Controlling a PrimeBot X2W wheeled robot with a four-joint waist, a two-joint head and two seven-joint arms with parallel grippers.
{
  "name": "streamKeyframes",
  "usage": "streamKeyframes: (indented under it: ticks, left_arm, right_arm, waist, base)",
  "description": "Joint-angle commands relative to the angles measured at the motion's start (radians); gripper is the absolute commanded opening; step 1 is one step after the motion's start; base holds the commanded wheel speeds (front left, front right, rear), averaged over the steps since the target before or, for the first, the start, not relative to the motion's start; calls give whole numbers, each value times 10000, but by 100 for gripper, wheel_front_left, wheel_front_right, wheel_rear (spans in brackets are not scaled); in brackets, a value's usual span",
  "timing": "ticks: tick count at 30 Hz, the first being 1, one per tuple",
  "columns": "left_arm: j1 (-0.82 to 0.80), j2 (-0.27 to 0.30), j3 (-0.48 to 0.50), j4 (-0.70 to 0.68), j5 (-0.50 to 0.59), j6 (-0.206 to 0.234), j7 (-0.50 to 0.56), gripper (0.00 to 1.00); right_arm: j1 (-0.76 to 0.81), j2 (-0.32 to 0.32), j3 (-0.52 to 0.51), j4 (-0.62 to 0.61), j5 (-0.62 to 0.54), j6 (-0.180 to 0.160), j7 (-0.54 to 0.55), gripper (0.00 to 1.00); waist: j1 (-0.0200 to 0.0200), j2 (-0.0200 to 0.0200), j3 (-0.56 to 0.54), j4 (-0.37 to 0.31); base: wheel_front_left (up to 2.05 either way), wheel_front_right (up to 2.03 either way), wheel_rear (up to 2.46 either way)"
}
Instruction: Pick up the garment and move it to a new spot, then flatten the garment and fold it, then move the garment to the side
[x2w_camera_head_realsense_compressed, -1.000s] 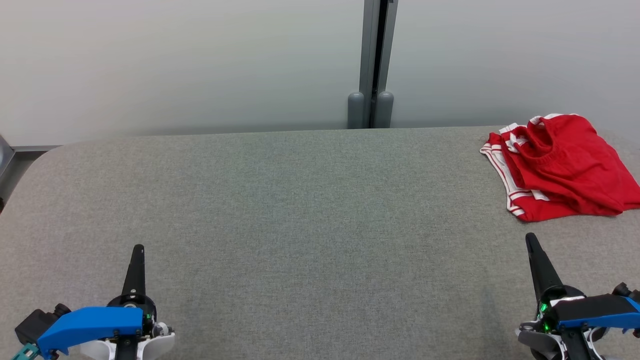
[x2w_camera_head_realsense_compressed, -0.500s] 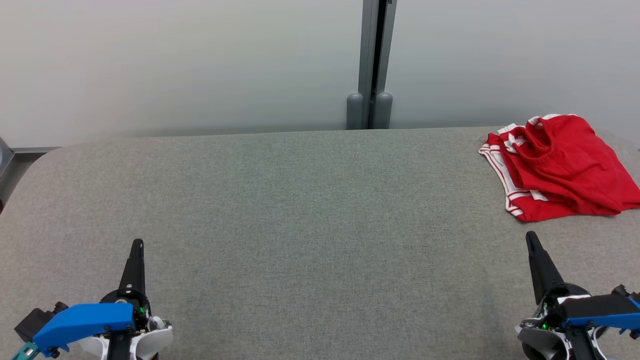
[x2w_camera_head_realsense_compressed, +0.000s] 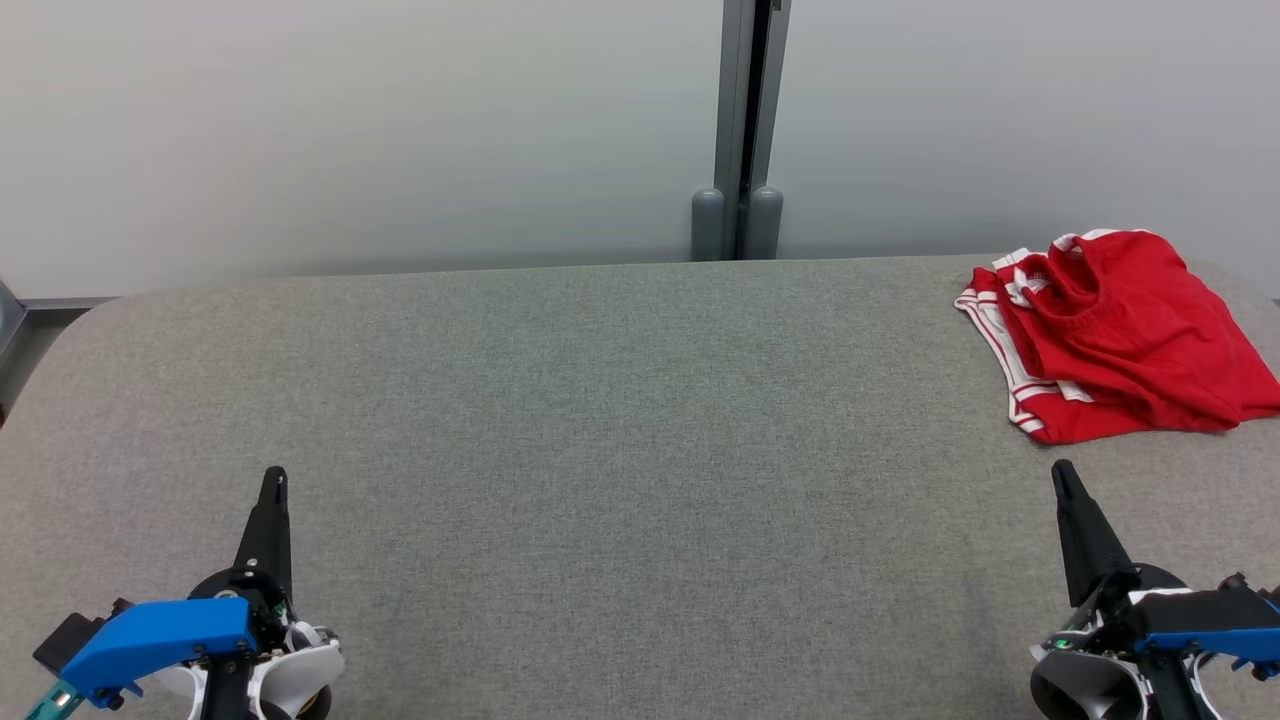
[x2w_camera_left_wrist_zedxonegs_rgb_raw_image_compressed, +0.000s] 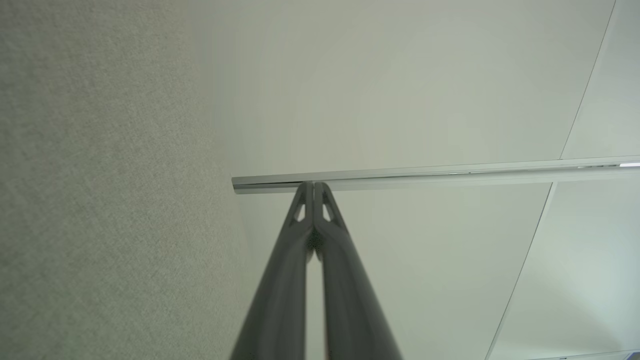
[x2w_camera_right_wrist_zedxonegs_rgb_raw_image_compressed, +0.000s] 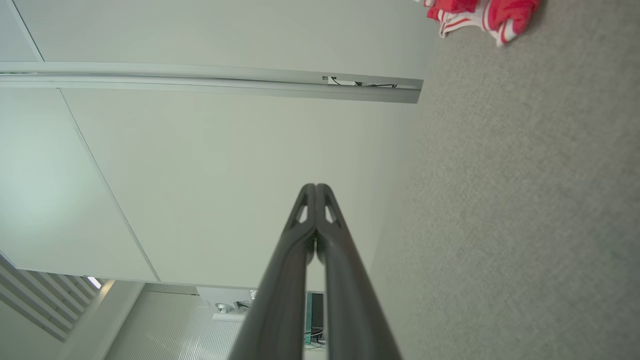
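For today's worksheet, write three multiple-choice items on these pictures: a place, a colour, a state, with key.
1. The red cloth garment with striped edging lies on the grey fabric-covered table at its: A) far right; B) near left; C) centre.
2. Its stripes are: A) blue; B) white; C) black.
3. The fingers of the right gripper are: A) spread wide; B) clamped on the garment; C) shut together, holding nothing.
Key: 1 A, it sits far right in the head view; 2 B, white bands edge the red cloth; 3 C, the tips meet with nothing between.

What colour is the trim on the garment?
White stripes edge the red garment; clearest in the head view.
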Motion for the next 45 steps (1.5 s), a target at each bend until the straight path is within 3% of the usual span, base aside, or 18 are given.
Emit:
streamKeyframes:
  ticks: [1, 45]
  left_arm:
    - [-113, -14, 24, -8, -182, -102, 60, 0]
    - [-143, -16, 41, -3, -496, -114, 136, 0]
  right_arm:
    - [-135, -53, -29, 22, 222, 4, 65, 0]
    - [-153, -53, -32, 44, 514, 4, 103, 0]
  waist:
    - [-1, 0, -2, -2]
    - [-1, 0, -12, -11]
  base:
    - [0, 0, 0]
    - [0, 0, 0]
